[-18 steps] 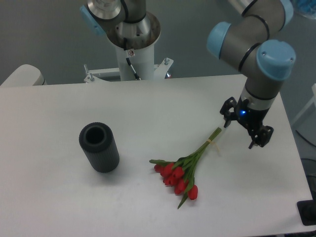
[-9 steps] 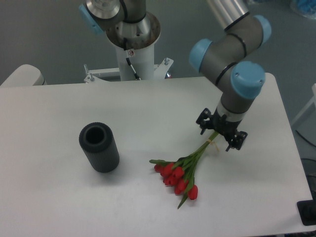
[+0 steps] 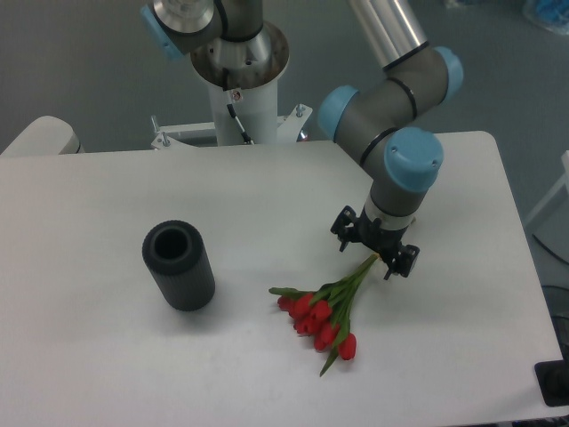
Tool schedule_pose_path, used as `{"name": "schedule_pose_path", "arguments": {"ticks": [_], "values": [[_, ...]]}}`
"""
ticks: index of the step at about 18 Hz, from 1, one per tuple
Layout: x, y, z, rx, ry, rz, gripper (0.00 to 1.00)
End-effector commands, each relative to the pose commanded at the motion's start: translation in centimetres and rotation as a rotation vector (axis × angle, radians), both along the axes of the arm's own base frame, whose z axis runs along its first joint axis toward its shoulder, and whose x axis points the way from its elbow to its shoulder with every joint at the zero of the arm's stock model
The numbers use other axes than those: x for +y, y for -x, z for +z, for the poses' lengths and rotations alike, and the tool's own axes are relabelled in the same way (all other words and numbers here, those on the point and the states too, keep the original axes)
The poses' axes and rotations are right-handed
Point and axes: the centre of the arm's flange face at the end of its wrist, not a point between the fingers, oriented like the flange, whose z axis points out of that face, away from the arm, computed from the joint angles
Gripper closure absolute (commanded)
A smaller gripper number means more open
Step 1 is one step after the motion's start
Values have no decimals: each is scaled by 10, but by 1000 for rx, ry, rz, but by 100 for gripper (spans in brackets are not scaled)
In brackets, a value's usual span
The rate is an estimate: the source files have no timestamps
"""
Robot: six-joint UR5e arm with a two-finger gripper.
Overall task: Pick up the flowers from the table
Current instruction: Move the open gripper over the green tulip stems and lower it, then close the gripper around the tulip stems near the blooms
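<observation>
The flowers (image 3: pixel 327 311), a bunch of red tulips on long green stems, lie flat on the white table (image 3: pixel 107 356) right of centre, heads toward the front, stem ends pointing up and right. My gripper (image 3: pixel 367 255) hangs directly over the stem ends, its two black fingers spread open, one on each side of the stems. The stem tips and their band are partly hidden under it. Nothing is held.
A dark grey ribbed cylinder vase (image 3: pixel 179 266) stands upright on the left half of the table. The arm's white base column (image 3: pixel 238 89) rises behind the table's far edge. The table's right edge runs near x 600.
The gripper has travelled left from beyond the stem ends to a spot right over them and dropped lower. The flowers and vase have not moved.
</observation>
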Motion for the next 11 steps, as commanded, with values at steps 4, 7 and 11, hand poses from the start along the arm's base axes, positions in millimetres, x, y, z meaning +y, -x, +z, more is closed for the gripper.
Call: {"name": "schedule_pose_path", "arguments": {"ticks": [4, 7, 11], "values": [[-4, -8, -16, 18, -11, 1, 0], [-4, -6, -21, 17, -10, 0, 0], [-3, -4, -25, 12, -8, 6, 0]]}}
